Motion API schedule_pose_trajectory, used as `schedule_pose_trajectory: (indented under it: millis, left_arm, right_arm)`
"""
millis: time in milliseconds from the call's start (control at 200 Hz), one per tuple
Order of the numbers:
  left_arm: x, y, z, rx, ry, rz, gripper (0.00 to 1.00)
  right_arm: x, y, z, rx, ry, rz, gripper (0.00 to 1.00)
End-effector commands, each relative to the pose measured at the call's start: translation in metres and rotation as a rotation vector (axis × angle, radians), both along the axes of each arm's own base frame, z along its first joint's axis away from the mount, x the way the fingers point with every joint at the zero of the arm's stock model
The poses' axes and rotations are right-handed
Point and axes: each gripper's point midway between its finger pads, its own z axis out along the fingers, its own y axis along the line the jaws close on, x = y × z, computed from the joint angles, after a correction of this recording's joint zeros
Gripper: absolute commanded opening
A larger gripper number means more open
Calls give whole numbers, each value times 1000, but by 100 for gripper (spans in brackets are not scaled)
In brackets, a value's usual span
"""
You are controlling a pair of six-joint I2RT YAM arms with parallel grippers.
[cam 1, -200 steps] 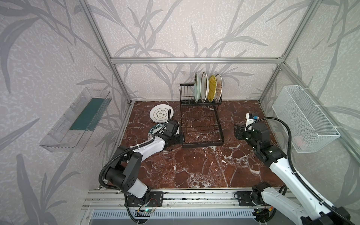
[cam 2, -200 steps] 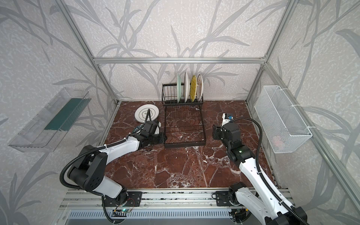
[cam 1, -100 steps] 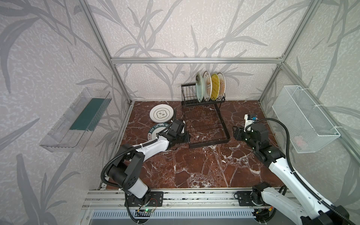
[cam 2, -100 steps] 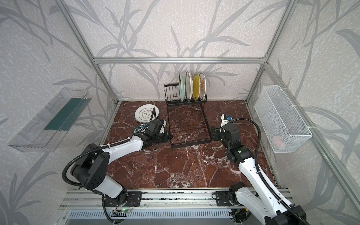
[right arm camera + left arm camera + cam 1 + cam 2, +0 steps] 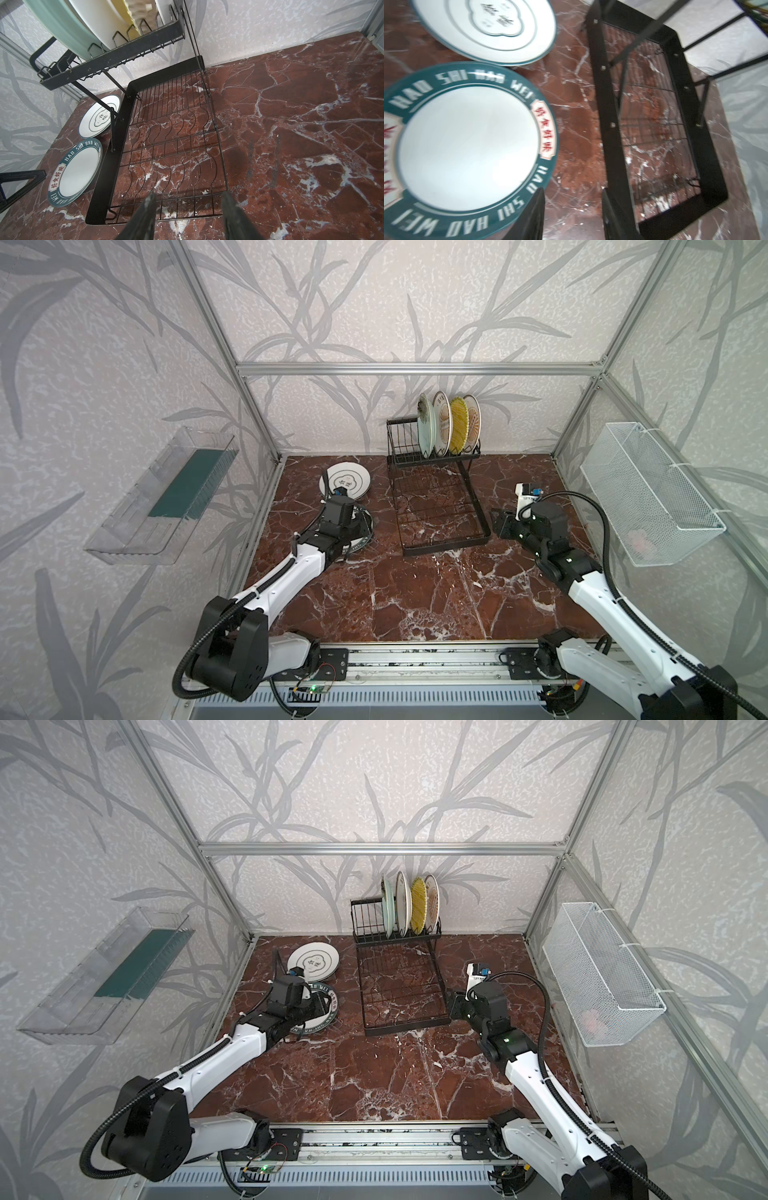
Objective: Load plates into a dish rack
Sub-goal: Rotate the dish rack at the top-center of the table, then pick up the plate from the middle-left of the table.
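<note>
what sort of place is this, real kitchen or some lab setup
Probably a robot test cell staged like a kitchen: an aluminium frame, two arms on a rail, a dish rack with plates.

Glossy glazed lettered plate [image 5: 467, 149], matt black metal wire dish rack [image 5: 116, 53]; polished marble-look tabletop [image 5: 291, 145]
</note>
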Motion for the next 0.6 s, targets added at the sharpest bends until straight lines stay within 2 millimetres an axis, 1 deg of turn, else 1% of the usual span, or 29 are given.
schedule_pose_trajectory:
  millis: [0, 65, 130, 260, 365, 595]
  left_arm:
    - [-10, 36, -11, 72, 34, 113, 44]
    - [-11, 53, -11, 91, 29, 158, 52]
    - [-10, 69, -11, 97, 34, 196, 55]
    - [-10, 99, -14, 103, 53, 279, 56]
    - [-14, 122, -22, 85, 71, 352, 56]
    - [-26, 150, -42, -12, 91, 446, 56]
  right_arm:
    - [2, 2, 4, 22, -21, 8, 51]
    - [1, 2, 4, 19, -21, 9, 51]
    - [1, 2, 4, 17, -22, 10, 51]
    - [0, 1, 4, 12, -21, 9, 51]
    - [-2, -2, 6, 2, -27, 1, 51]
    - [-4, -4, 7, -10, -29, -5, 51]
